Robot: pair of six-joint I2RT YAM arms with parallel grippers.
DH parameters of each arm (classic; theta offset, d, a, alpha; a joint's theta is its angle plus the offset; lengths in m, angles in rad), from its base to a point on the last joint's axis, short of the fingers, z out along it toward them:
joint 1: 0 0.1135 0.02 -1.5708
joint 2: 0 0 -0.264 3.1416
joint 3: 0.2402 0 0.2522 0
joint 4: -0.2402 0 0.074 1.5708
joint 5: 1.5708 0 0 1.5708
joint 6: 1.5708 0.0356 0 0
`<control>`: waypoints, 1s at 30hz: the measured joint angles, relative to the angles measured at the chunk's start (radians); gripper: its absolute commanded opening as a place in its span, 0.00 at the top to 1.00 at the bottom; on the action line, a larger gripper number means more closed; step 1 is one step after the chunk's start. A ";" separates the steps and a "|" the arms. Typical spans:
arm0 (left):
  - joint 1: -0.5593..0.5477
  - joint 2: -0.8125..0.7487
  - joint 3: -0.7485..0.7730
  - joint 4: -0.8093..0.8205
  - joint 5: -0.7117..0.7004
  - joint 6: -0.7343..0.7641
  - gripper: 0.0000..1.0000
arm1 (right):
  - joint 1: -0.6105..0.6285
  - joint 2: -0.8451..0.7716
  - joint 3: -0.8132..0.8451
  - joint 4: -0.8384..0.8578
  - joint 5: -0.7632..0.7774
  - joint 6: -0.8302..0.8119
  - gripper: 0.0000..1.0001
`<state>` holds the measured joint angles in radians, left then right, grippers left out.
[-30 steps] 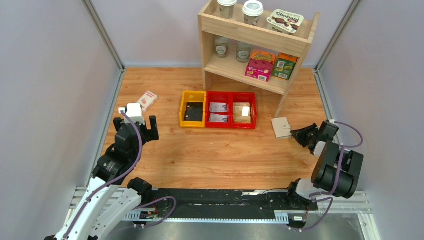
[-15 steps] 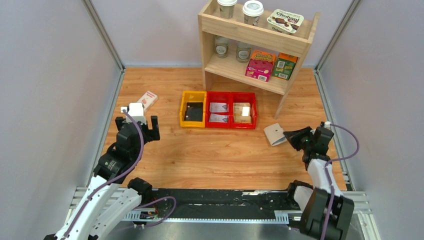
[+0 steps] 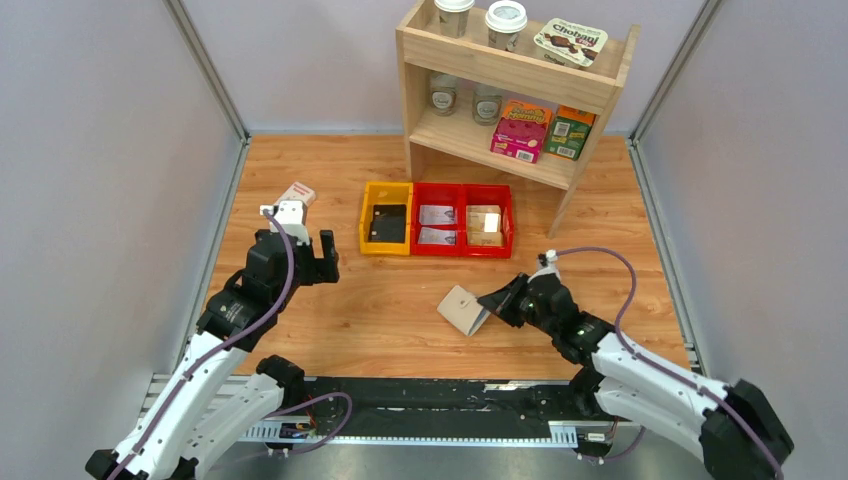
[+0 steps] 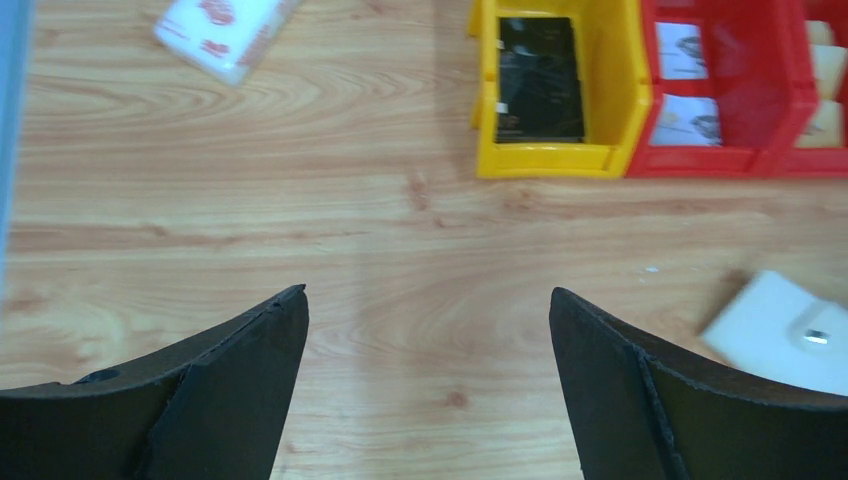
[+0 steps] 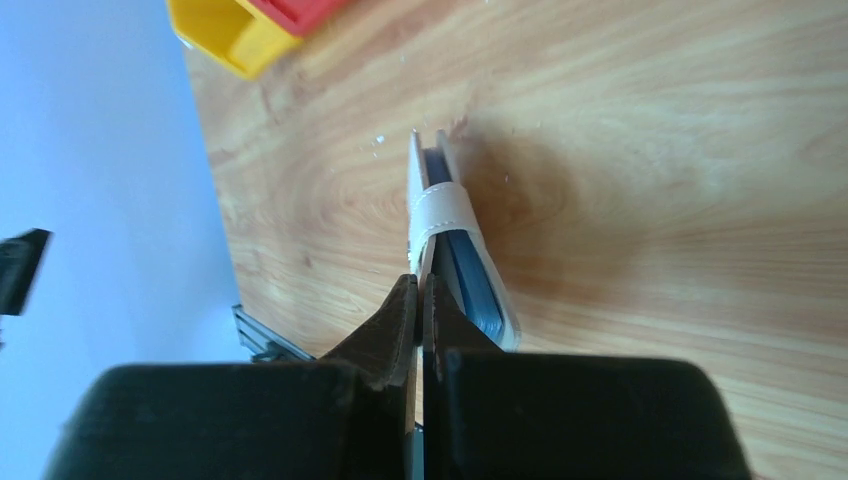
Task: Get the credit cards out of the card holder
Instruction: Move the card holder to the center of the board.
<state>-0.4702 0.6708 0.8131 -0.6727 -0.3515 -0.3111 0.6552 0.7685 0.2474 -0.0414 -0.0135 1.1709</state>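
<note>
The card holder (image 3: pixel 461 309), a cream-beige wallet with its snap tab closed, is held on edge just above the table's front middle. My right gripper (image 3: pixel 490 304) is shut on one flap of it. In the right wrist view the holder (image 5: pixel 443 205) shows edge-on with its blue-grey lining, pinched between my right gripper's fingertips (image 5: pixel 420 287). No card shows inside it. Two silver-grey printed cards (image 3: pixel 436 225) lie in the middle red bin. My left gripper (image 3: pixel 298 252) is open and empty over bare wood (image 4: pixel 428 292); the holder (image 4: pixel 780 330) lies to its right.
A yellow bin (image 3: pixel 386 230) holds black cards; red bins (image 3: pixel 464 246) beside it hold the silver-grey and tan cards. A white-and-red small box (image 3: pixel 294 198) lies at the back left. A wooden shelf (image 3: pixel 510 90) with cups and boxes stands at the back.
My right arm has carried the card holder from beside the shelf leg at the right, leftward and nearer, to the front middle. My left gripper has moved a little forward and right.
</note>
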 measured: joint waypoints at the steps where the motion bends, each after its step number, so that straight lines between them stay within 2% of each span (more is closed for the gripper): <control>1: 0.000 0.002 0.000 -0.001 0.035 -0.021 0.03 | 0.044 0.051 0.015 0.016 0.030 0.010 0.99; 2: 0.000 0.003 0.000 -0.002 0.066 -0.043 0.03 | 0.081 0.105 0.032 0.028 0.051 0.016 0.96; 3: 0.000 0.006 0.000 -0.001 0.101 -0.066 0.03 | 0.104 0.151 0.050 0.036 0.061 0.021 0.87; 5: 0.000 0.017 -0.003 0.005 0.172 -0.120 0.03 | 0.132 0.243 0.096 0.039 0.068 0.033 0.65; 8: -0.017 0.030 -0.030 0.021 0.245 -0.205 0.03 | 0.137 0.283 0.149 -0.014 0.072 0.026 0.37; 12: -0.078 0.044 -0.103 0.045 0.295 -0.326 0.03 | 0.135 0.290 0.256 -0.160 0.079 -0.061 0.21; 17: -0.146 0.067 -0.184 0.087 0.325 -0.461 0.03 | 0.130 0.355 0.427 -0.317 0.085 -0.280 0.19; 22: -0.177 0.091 -0.234 0.131 0.329 -0.568 0.03 | 0.127 0.511 0.541 -0.417 0.042 -0.499 0.21; 30: -0.214 0.143 -0.278 0.189 0.329 -0.658 0.04 | 0.148 0.669 0.556 -0.460 -0.090 -0.625 0.26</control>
<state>-0.6846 0.8143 0.5350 -0.4835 -0.0223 -0.9691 0.8028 1.4380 0.8032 -0.5014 -0.1040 0.5457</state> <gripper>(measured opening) 0.970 0.752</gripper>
